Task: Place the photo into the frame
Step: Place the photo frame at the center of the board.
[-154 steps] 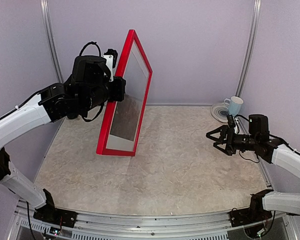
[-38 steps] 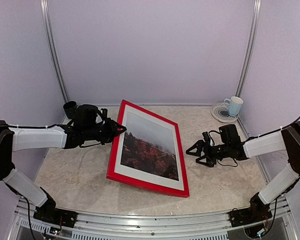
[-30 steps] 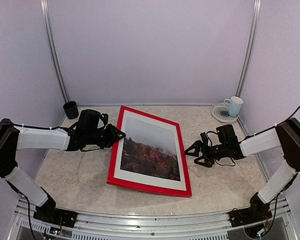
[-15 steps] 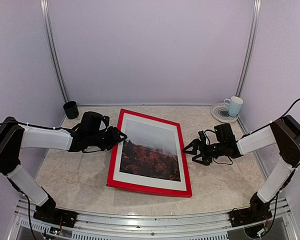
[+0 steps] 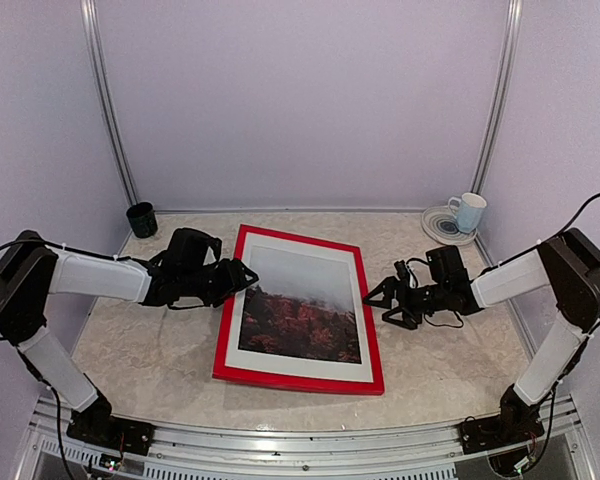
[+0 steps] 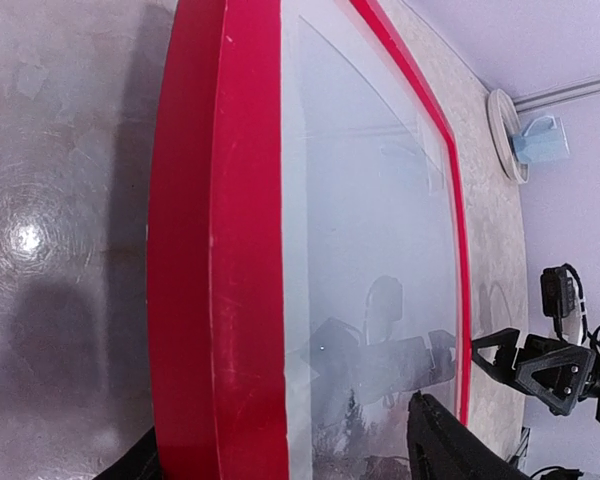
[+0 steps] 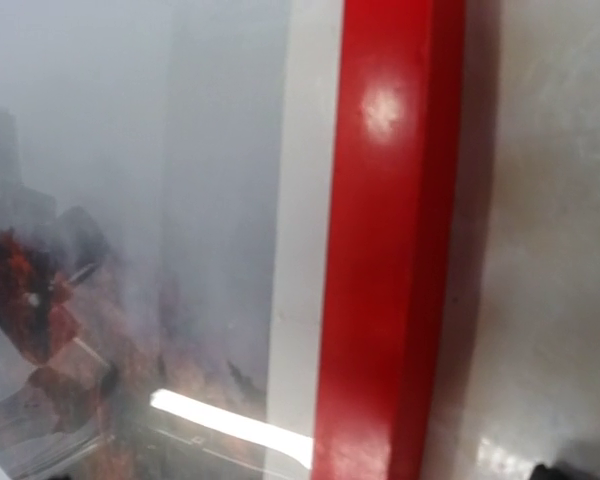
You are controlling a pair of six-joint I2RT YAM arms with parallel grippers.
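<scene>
Red glossy rectangular frame (image 5: pixel 225 335), glazed misty photo (image 5: pixel 302 305)

Frame (image 5: pixel 298 375): red, large, tilted with its left side raised, face up. Its left rail is just beside the left end effector (image 5: pixel 244 277); its right rail is near the right end effector (image 5: pixel 379 300). Photo (image 5: pixel 300 312): seated inside behind glass, grey mist above a reddish-brown landscape.

The frame (image 5: pixel 298 379) is bright red. The photo (image 5: pixel 302 310) shows grey sky over red-brown hills, with white around it. The desk (image 5: pixel 150 350) is speckled beige. At two o'clock, the cup (image 5: pixel 469 211) is pale blue.
</scene>
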